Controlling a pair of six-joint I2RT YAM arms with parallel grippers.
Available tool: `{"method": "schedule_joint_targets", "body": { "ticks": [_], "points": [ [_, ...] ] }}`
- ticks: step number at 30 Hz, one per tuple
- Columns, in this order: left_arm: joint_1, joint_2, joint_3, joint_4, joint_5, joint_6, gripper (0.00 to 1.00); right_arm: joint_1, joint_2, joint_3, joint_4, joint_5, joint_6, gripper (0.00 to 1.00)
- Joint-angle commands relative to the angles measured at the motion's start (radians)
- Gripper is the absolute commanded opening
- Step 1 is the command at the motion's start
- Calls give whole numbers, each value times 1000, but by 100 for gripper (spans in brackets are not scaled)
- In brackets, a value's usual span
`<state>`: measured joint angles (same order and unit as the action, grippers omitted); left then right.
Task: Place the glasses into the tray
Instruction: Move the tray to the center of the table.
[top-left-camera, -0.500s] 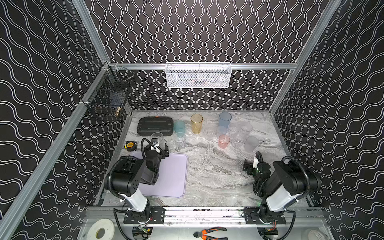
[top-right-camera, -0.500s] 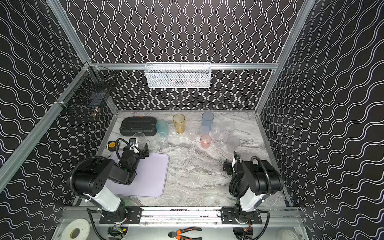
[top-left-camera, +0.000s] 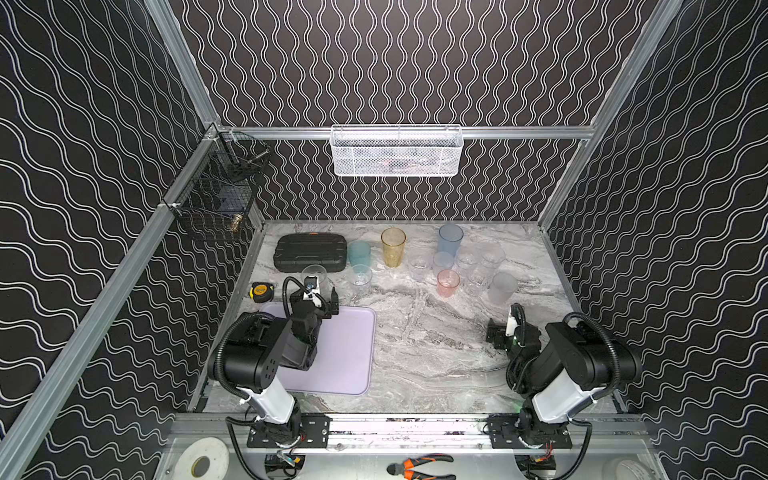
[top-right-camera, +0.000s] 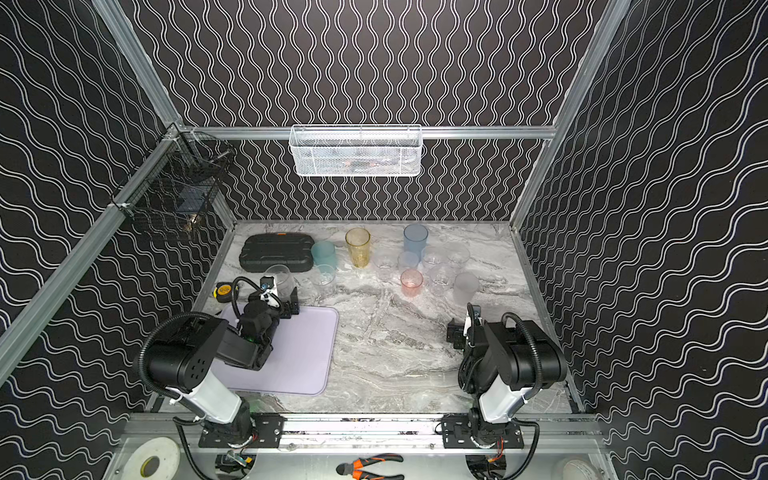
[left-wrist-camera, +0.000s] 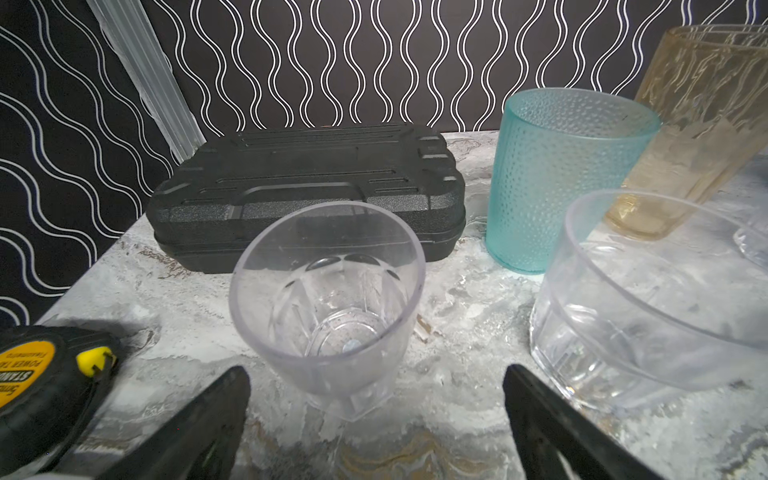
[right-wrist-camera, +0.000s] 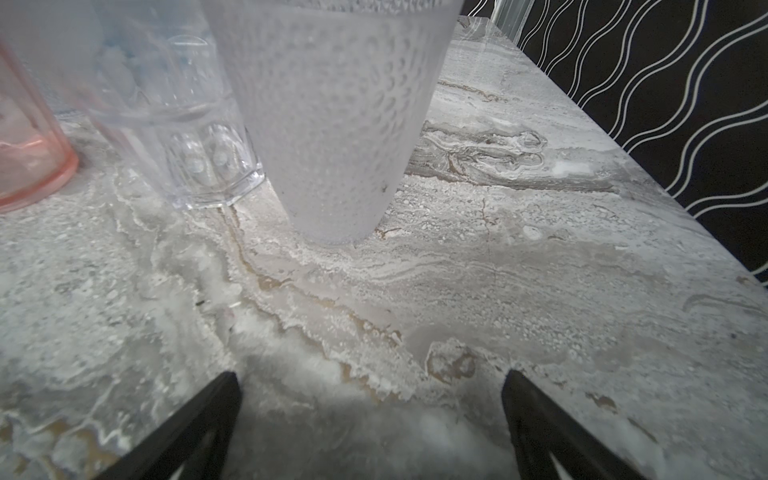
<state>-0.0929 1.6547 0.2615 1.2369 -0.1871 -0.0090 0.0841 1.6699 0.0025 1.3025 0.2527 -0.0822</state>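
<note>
Observed change is minimal: the left gripper (left-wrist-camera: 375, 373), jaws spread wide, has advanced marginally toward the clear glass (top-left-camera: 314, 274) standing just beyond the far edge of the tray (top-left-camera: 349, 361); the shift is barely discernible.

Tray (top-left-camera: 349, 357): left part hidden under left arm (top-left-camera: 266, 357) in both top views.
Clear glass (top-left-camera: 314, 274): lower part hidden behind left gripper (top-left-camera: 315, 296).
Amber glass (left-wrist-camera: 706, 124): cut by right edge in left wrist view.
Tape measure (left-wrist-camera: 37, 374): cut by left edge, blurred.
Frosted glass (right-wrist-camera: 336, 124): rim cut by top edge in right wrist view.
Pink glass (right-wrist-camera: 29, 158): cut by left edge.
White basket (top-left-camera: 397, 151): contents too indistinct to tell.
</note>
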Motion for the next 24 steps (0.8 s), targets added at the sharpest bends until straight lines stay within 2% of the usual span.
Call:
{"method": "schedule_joint_targets", "body": {
  "ticks": [1, 14, 19, 24],
  "points": [
    [2, -5, 1, 12, 11, 10, 99, 1, -1, -11, 40, 5, 4, 99],
    [9, -4, 5, 9, 22, 8, 99, 2, -2, -10, 41, 5, 4, 99],
    [75, -8, -3, 17, 138, -23, 99, 0, -1, -10, 41, 5, 5, 99],
    [83, -9, -10, 31, 153, -28, 99, 1, -1, -10, 41, 5, 4, 99]
  ]
}}
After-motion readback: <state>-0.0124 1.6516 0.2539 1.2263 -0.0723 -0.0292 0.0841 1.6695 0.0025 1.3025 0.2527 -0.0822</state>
